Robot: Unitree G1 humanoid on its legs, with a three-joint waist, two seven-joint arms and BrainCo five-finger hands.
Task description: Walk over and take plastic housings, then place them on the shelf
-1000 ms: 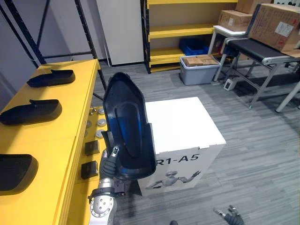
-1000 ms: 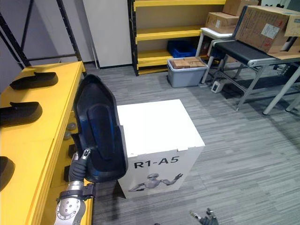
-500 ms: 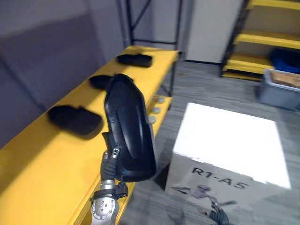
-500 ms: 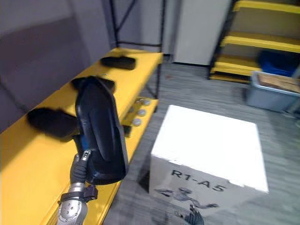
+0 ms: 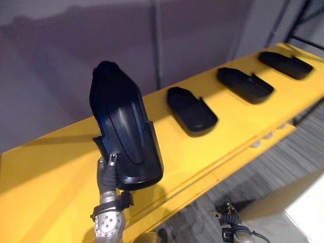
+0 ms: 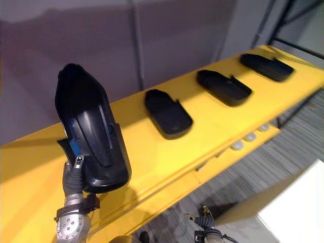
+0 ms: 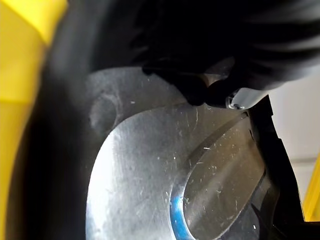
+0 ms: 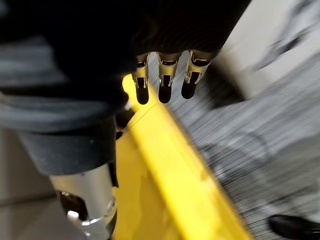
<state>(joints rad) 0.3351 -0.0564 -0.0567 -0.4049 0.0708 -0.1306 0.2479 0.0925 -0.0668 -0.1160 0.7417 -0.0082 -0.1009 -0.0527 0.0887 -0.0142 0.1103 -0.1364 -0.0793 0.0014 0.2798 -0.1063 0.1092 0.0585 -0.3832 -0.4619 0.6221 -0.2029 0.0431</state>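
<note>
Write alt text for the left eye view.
The left hand grips a black plastic housing upright by its lower end, before a yellow shelf. On the shelf three more housings lie in a row, apart. The right hand hangs low, fingers relaxed.

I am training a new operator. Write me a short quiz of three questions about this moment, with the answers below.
1. True or false: the tall black plastic housing in the left hand lies flat on the yellow shelf.
2. How many other black housings lie on that shelf? A) two B) three C) five
3. Fill in: the hand with relaxed fingers that holds nothing is the ____ one.

Key
1. False: the fingers hold it upright, off the shelf.
2. B
3. right: the right hand hangs low, open.
</note>
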